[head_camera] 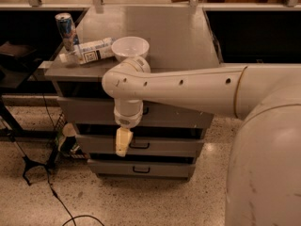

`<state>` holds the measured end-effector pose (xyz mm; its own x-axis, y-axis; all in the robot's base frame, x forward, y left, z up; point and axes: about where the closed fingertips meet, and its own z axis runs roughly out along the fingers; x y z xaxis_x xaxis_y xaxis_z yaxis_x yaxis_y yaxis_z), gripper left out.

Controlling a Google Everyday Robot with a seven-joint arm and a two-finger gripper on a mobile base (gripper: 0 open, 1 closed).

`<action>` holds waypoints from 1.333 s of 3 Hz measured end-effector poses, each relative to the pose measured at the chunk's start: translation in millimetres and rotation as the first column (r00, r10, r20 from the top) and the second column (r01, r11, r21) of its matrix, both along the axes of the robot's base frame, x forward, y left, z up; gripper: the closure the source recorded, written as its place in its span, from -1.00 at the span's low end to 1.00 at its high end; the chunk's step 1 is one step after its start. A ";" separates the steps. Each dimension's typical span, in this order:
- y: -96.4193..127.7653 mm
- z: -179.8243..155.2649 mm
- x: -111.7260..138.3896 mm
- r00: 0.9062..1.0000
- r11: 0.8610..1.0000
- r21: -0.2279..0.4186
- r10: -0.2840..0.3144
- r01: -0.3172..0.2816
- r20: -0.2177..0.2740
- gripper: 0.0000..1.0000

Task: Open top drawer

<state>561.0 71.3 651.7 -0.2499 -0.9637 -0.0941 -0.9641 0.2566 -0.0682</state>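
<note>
- The gripper (122,142) hangs from the white arm (188,91), pointing down in front of the drawers.
- The top drawer (89,111) sits just behind the wrist.
- Up on the cabinet: a can (66,29), a toppled bottle (89,51), a white bowl (130,47).

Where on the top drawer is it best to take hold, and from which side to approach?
Grip the black handle, centred on the front of the top drawer, partly hidden by the wrist. Come from the front: the bar lies level on an upright face. The gripper hangs before the drawers and is still moving down; it need not rise first.
</note>
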 end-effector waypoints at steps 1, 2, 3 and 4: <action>-4.0 -4.6 -2.1 1.000 1.000 0.004 0.018 -0.018 -0.009 -1.00; -3.4 -6.6 -2.9 0.999 0.999 0.009 0.048 -0.048 -0.003 -1.00; 1.8 -11.6 -6.5 0.995 0.995 0.003 0.100 -0.100 -0.014 -1.00; 5.0 -15.3 -12.9 0.991 0.991 0.000 0.135 -0.135 -0.008 -1.00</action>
